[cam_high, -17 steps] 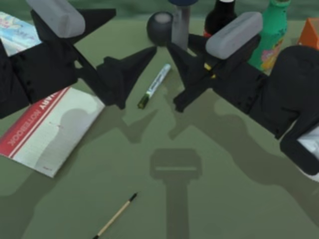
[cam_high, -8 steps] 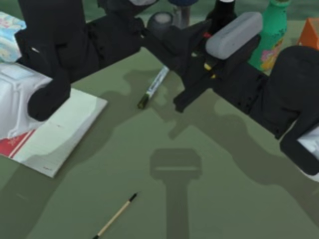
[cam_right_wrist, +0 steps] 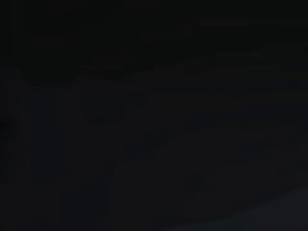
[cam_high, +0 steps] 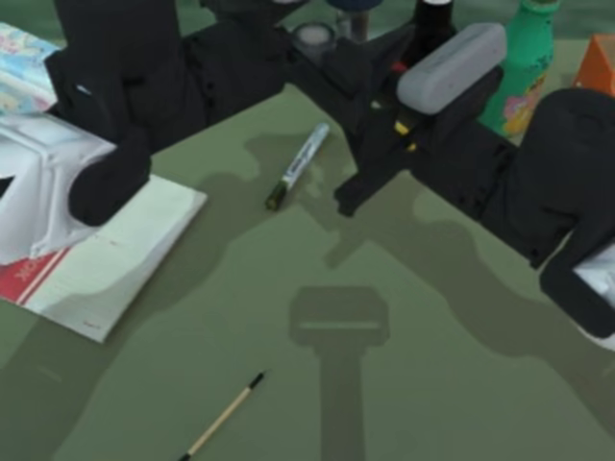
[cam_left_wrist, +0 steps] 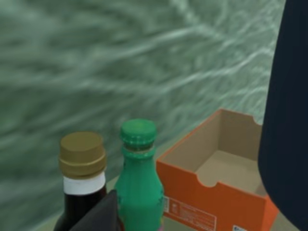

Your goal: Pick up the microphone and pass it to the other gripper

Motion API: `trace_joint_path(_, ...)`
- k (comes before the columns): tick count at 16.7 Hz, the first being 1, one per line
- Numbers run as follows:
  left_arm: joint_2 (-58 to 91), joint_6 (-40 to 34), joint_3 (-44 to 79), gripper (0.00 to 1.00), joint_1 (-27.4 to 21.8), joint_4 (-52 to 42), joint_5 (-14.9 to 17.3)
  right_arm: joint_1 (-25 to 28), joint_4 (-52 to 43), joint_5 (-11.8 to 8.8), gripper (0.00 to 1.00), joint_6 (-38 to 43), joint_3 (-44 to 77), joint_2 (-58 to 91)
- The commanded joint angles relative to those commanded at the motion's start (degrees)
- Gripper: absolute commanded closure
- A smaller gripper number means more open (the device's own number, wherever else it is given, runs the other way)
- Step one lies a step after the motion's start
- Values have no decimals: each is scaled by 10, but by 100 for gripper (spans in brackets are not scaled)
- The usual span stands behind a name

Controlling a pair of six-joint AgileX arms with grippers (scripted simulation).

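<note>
The left arm stretches from the upper left of the top view towards the upper centre, where the left gripper sits close against the small microphone with a grey metallic handle and dark navy foam head. The microphone stands upright at the top edge, between the dark grey ball with a flat top and the dark glass bottle. I cannot tell whether this pincer is spread or closed, nor whether it touches the handle.

The right arm comes in from the right edge. The right gripper hangs just right of centre in the upper half, its fingers spread apart and holding nothing.

A slim white-and-green marker pen lies on the green table just left of the right gripper. A white notebook with a red strip lies at the left, and a thin wooden stick with a dark tip lies near the bottom edge.

The left wrist view shows the brown-capped dark bottle, a green plastic bottle beside it and an open orange cardboard box. A dark navy mass fills its right edge. The right wrist view is dark.
</note>
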Motion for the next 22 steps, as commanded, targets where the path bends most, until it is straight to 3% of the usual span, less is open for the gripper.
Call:
trace_joint_path(11,0,0,0,98,0,0,0,0,0,0,100,0,0,0)
trace_joint_path(20,0,0,0,100,0,0,0,0,0,0,100,0,0,0)
trace_joint_path(22,0,0,0,100,0,0,0,0,0,0,85,0,0,0)
